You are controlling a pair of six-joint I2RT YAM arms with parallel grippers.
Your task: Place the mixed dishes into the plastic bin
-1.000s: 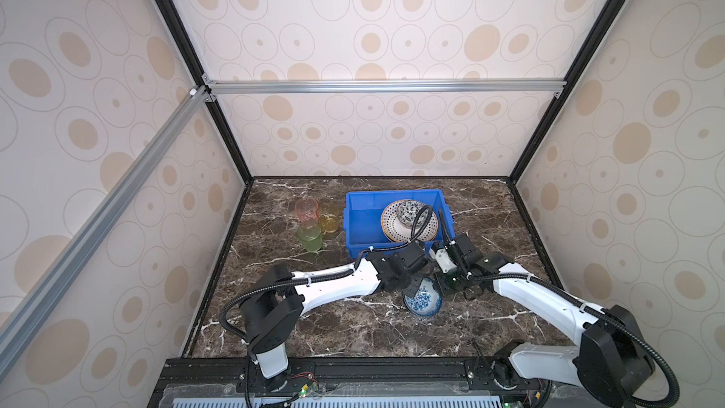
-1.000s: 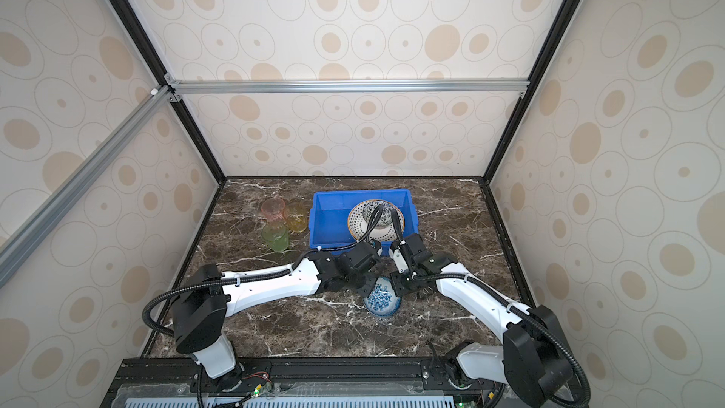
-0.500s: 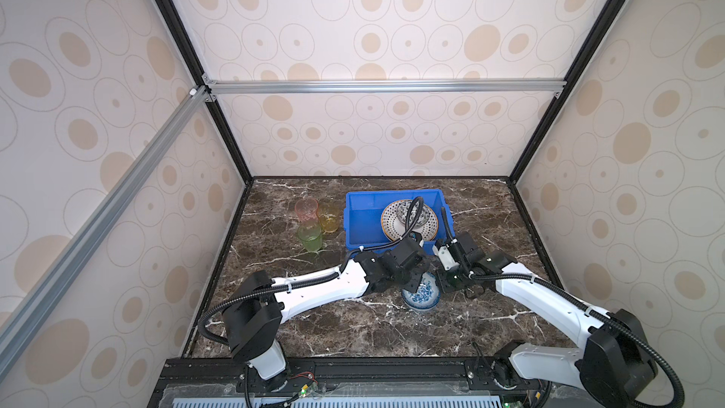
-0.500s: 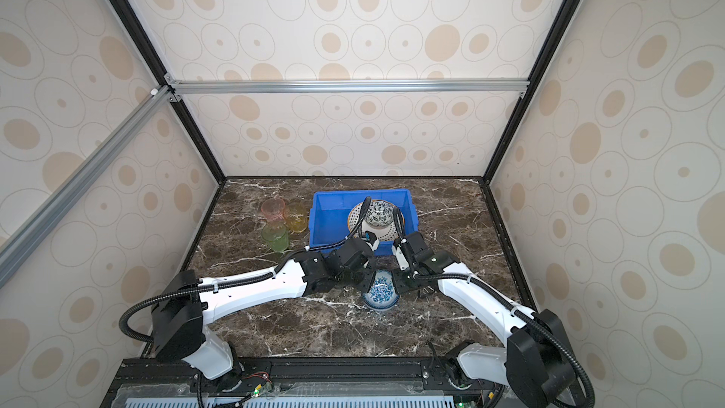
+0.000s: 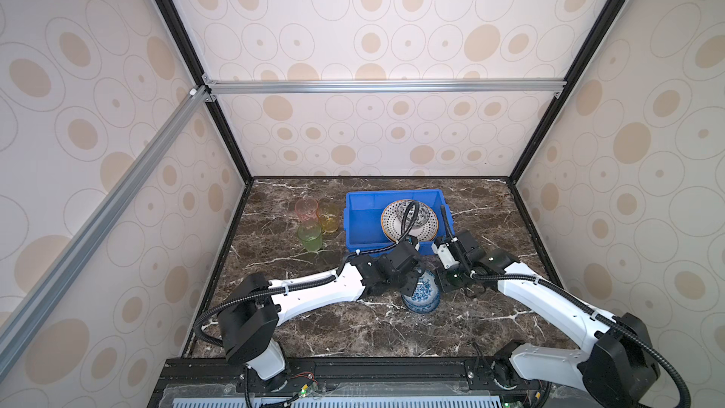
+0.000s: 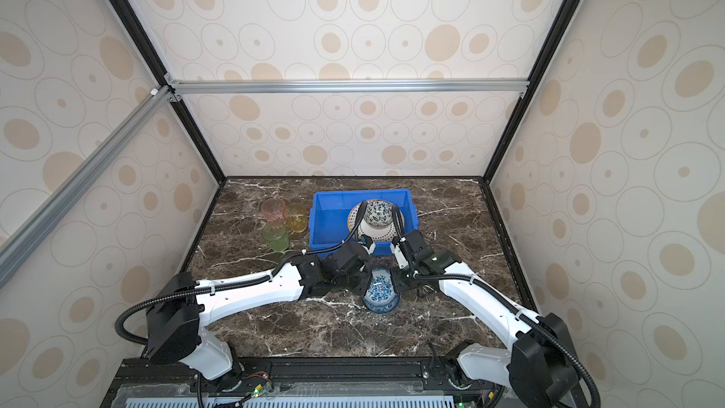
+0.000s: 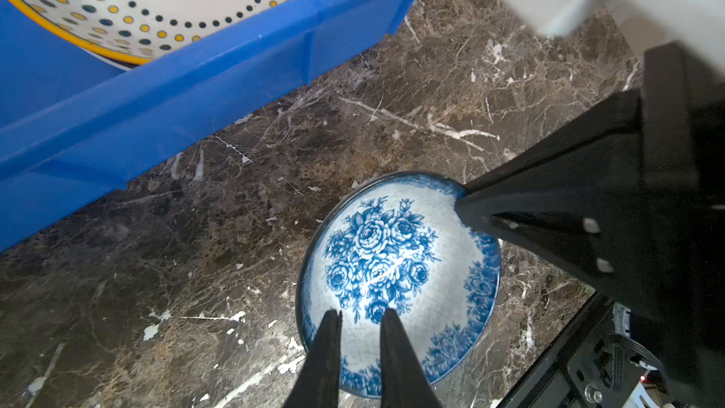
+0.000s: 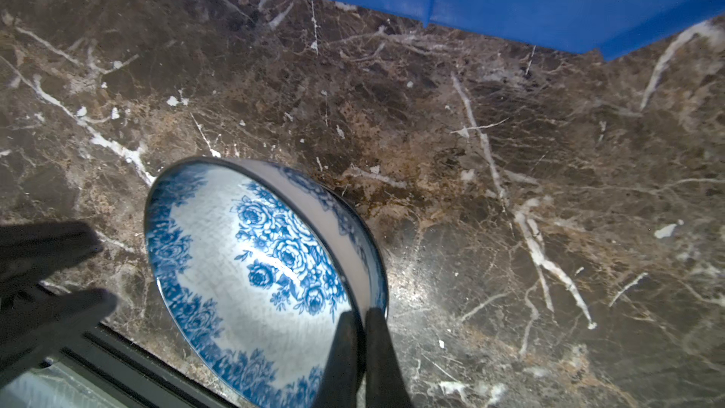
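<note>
Top views, bin wall: the bowl [image 5: 421, 294] sat tilted on the near side of the bin [image 5: 361, 225], outside it. A low lift could knock it against the wall or against the plate [image 5: 425, 229] lying inside.
Top views, bowl and grippers: the bowl lay between the left gripper [image 5: 410, 288] and the right gripper [image 5: 443, 286], the right one at its rim. The tumblers [image 5: 310, 235] stood on the table [image 5: 314, 331], left of the bin.
Left wrist, snag: the left gripper [image 7: 359, 319] stood narrowly parted and seemed to grip nothing. If it left crookedly, a finger could hook the rim and twist the bowl.
Left wrist, bowl and left gripper: both fingers were off the bowl's [image 7: 396, 261] rim. The right gripper's tip met the far rim.
Right wrist, slip: the right gripper [image 8: 363, 317] was pinched tight on the rim and alone held the bowl. Glazed ceramic held by one edge could swing or slide out.
Right wrist, bowl and right gripper: the bowl's [image 8: 251, 264] wall was clamped between the fingers. Whether its foot touched the table could not be told.
</note>
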